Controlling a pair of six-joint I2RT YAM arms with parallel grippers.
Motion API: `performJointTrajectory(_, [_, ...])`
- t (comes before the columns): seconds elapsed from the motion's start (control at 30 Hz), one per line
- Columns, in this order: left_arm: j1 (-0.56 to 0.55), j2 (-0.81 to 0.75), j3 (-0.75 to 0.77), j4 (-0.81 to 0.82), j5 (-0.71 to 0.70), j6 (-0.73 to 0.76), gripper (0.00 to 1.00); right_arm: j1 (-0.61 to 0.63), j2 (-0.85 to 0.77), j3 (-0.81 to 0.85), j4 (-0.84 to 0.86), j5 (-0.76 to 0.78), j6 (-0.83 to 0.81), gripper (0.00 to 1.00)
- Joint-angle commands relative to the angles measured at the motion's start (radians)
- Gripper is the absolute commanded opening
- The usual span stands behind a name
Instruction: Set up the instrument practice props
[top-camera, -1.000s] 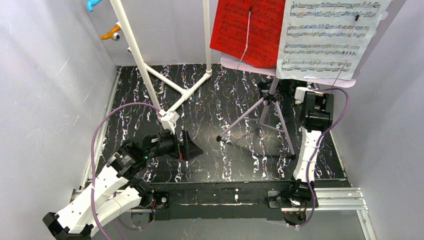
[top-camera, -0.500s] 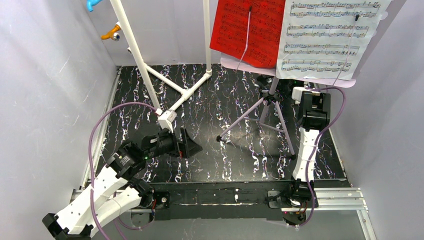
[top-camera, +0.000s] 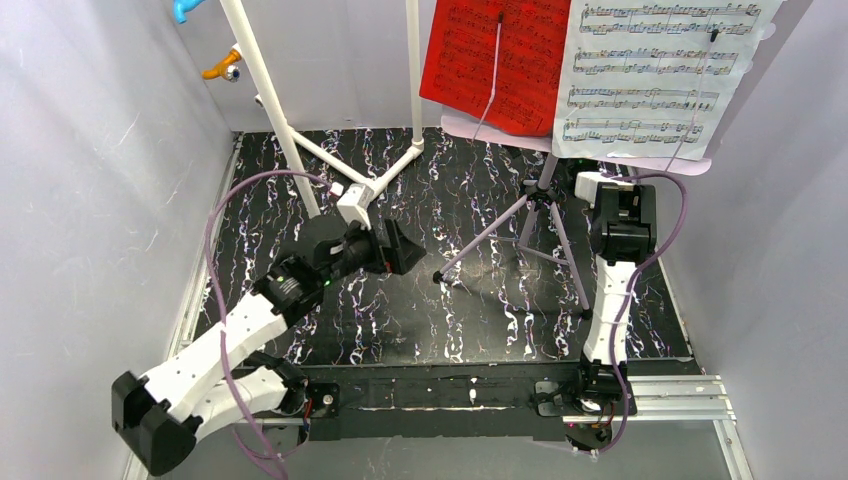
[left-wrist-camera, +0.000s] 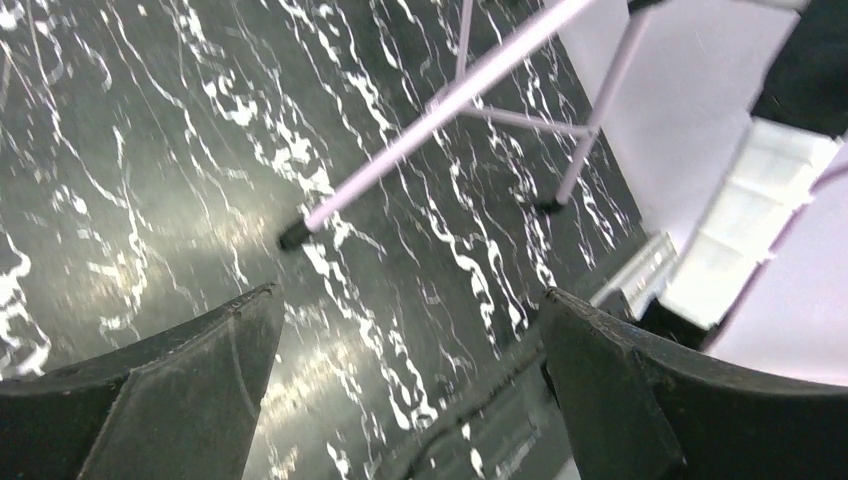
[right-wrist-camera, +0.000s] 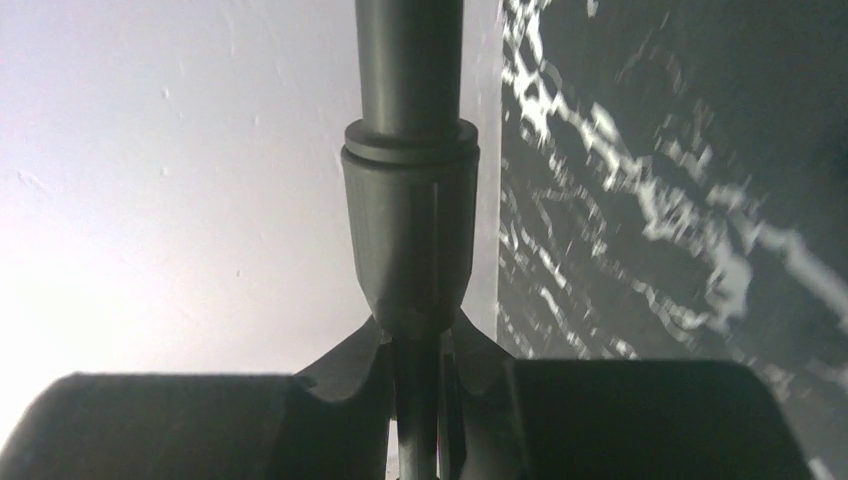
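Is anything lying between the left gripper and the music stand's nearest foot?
Nothing. The left wrist view shows only bare black marbled tabletop between the open left gripper and the tripod foot; the top view agrees.

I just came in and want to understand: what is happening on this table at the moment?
Two robot arms are setting up music practice props. The lilac music stand stands on its tripod at the back, holding the red sheet and the white sheet. The right arm's fingers are closed around a dark post, probably the microphone stand. The left arm's fingers hang wide open and empty above the black table, facing one tripod leg.
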Motion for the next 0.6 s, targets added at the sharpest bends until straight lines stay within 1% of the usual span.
performJointTrajectory(0.0, [0.002, 0.119, 0.063, 0.25, -0.111, 0.082, 0.98, 0.036, -0.133, -0.045, 0.093, -0.054, 0.078, 0.11])
performJointTrajectory(0.1, [0.002, 0.261, 0.156, 0.285, -0.144, 0.145, 0.98, 0.037, -0.174, -0.089, 0.112, -0.065, 0.111, 0.11])
performJointTrajectory(0.3, [0.007, 0.568, 0.349, 0.381, -0.126, 0.254, 0.98, 0.037, -0.236, -0.175, 0.14, -0.095, 0.166, 0.11])
performJointTrajectory(0.47, [0.022, 0.797, 0.539, 0.459, -0.031, 0.347, 0.98, 0.038, -0.256, -0.204, 0.145, -0.119, 0.178, 0.11])
performJointTrajectory(0.57, [0.041, 0.923, 0.658, 0.481, 0.047, 0.35, 0.95, 0.038, -0.256, -0.2, 0.139, -0.132, 0.178, 0.11])
